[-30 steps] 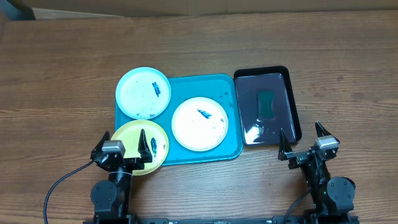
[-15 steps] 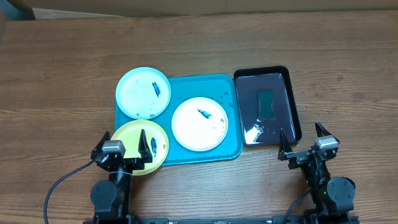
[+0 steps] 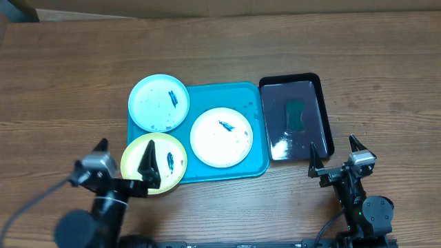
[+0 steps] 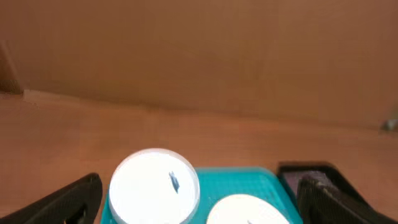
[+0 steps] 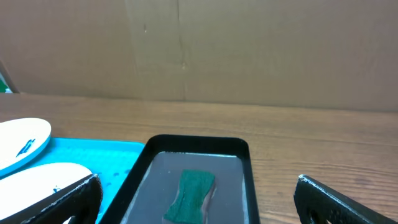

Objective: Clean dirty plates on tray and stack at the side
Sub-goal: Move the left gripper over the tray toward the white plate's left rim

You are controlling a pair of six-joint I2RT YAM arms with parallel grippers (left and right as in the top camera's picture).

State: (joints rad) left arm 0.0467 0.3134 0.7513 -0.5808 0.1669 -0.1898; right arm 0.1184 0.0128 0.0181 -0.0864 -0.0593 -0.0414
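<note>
Your left gripper (image 3: pixel 126 146) hung with its jaws spread wide at the near-left corner of the turquoise tray (image 3: pixel 207 93), one finger over the yellow plate (image 3: pixel 169 162), gripping nothing. That plate overhung the tray's near-left corner, the pale blue plate (image 3: pixel 158 102) overhung its far-left corner, and the white plate (image 3: pixel 221 137) lay inside it. Your right gripper (image 3: pixel 333 143), equally spread and empty, sat off the black tray's near-right corner. The black tray (image 3: pixel 310 89) with the green sponge (image 3: pixel 295 114) stood just right of the tray.
</note>
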